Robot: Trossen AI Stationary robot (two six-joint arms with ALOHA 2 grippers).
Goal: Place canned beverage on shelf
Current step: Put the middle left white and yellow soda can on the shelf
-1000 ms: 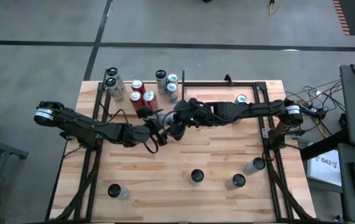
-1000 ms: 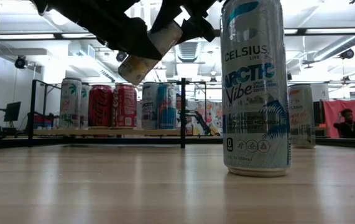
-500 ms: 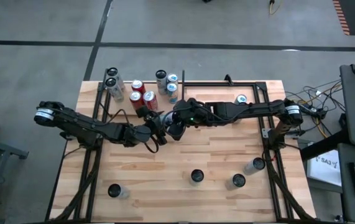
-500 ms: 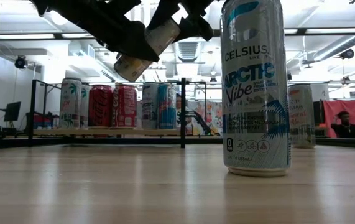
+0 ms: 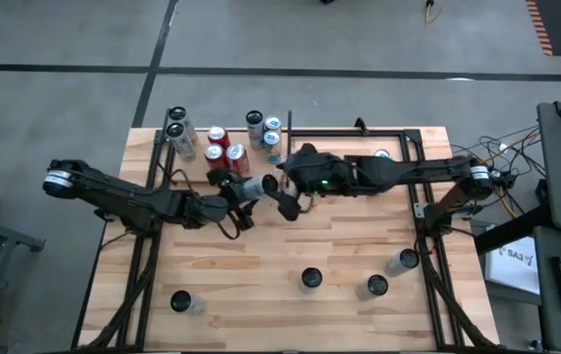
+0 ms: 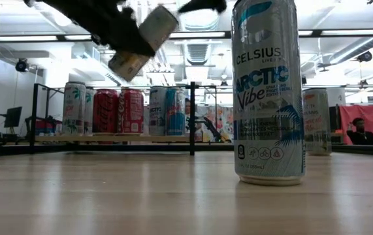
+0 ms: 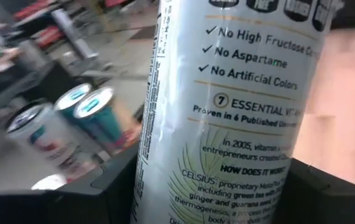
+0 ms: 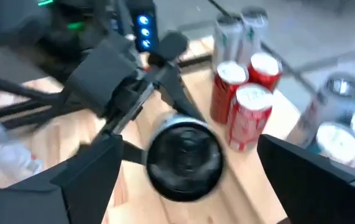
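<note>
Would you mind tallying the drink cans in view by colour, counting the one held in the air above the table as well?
Red cylindrical metal drink cans: 3
Pale silver or white-and-blue metal drink cans, including the held can: 11
Total: 14

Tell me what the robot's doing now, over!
Left gripper shut on can, held in the air. Right gripper open, beside it. Shelf crowded with cans.
</note>
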